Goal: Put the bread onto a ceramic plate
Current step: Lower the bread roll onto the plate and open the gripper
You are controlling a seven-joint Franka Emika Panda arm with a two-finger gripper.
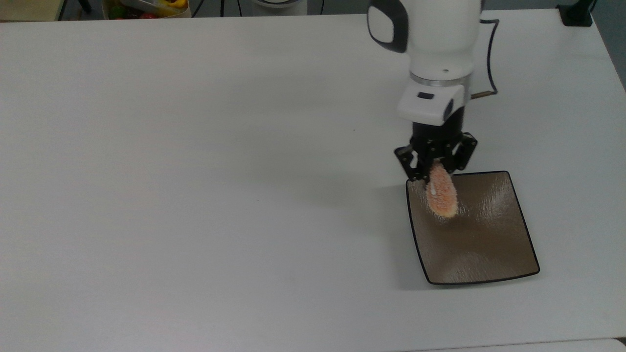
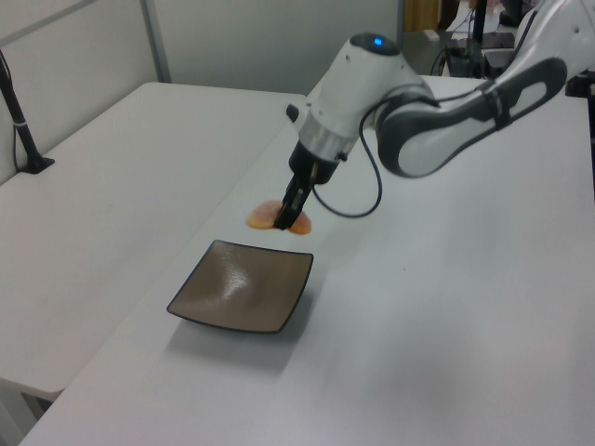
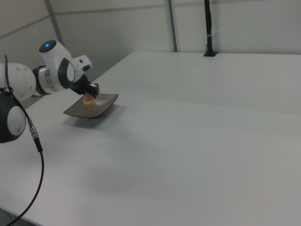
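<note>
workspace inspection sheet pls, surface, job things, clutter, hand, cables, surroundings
surface: white table, bare apart from the job's things.
job's things: bread held in the air over the ceramic plate, near the plate's far edge in the top view; plate flat on the table.
clutter: nothing seen on the table.
hand: hand shut on the bread, pointing down.
cables: black cable looping off the wrist.
surroundings: second white table beside it; bin of colourful items beyond the far edge.
</note>
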